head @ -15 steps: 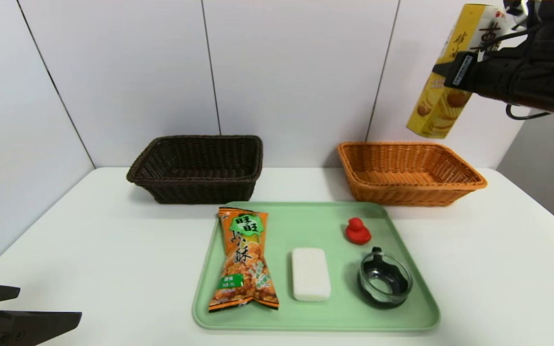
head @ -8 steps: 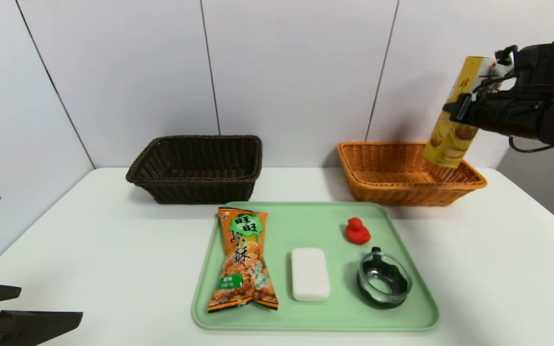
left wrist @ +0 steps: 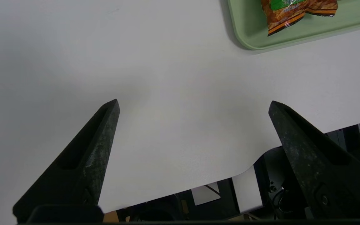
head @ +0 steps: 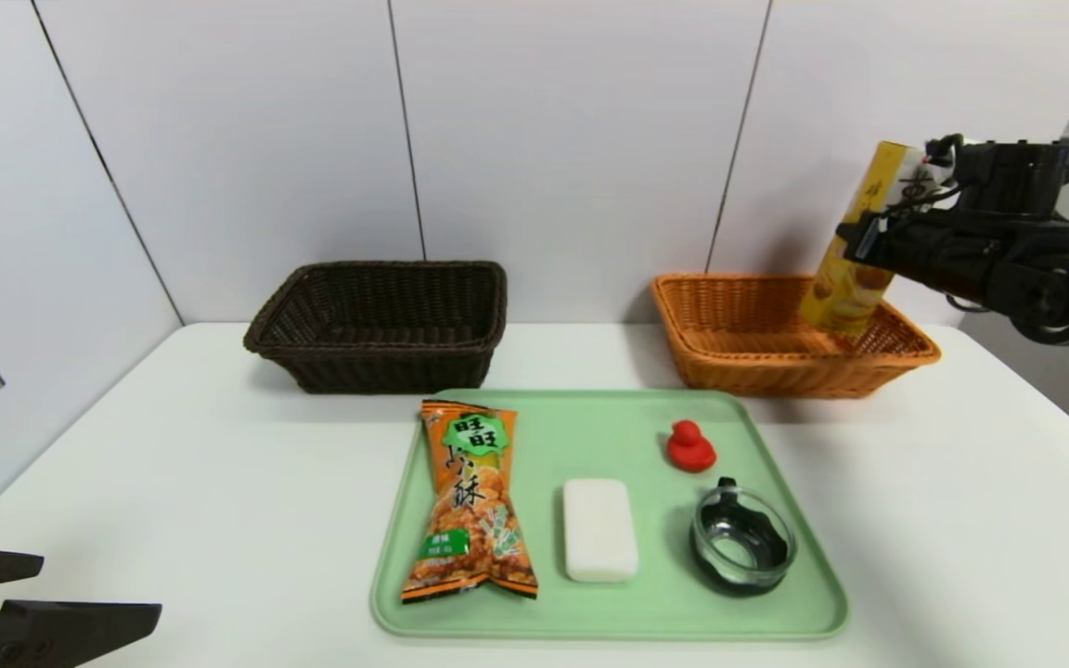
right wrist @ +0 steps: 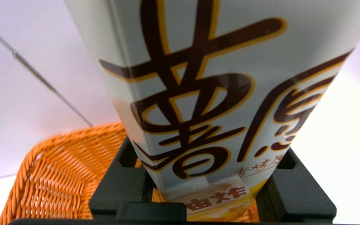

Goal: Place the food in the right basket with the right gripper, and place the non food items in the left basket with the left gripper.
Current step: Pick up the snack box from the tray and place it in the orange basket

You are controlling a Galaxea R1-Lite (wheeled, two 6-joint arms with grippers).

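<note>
Table: you've got a plain white table with a rounded near corner; it fills most of the left wrist view.
Room: white panelled wall right behind the table, dark seams between the panels.
Baskets: two, both at the back by the wall. Dark brown basket on your left, orange basket on your right, well apart.
Tray: one, a green tray, in front of the baskets and centred between them.
On the tray: four things. One orange snack bag on the left side, one white soap bar just beside it, one red toy duck toward the back right, one glass cup in front of the duck.
Box: one, a yellow cookie box, tilted, its lower end down inside the orange basket at the back right corner. You can't tell whether it touches the basket floor.
Right gripper: clamped on the cookie box partway up; the wrist view shows both fingers pressed on the box sides over the orange basket.
Left gripper: spread wide, holding nothing, low over the near left table corner, well apart from the tray.
</note>
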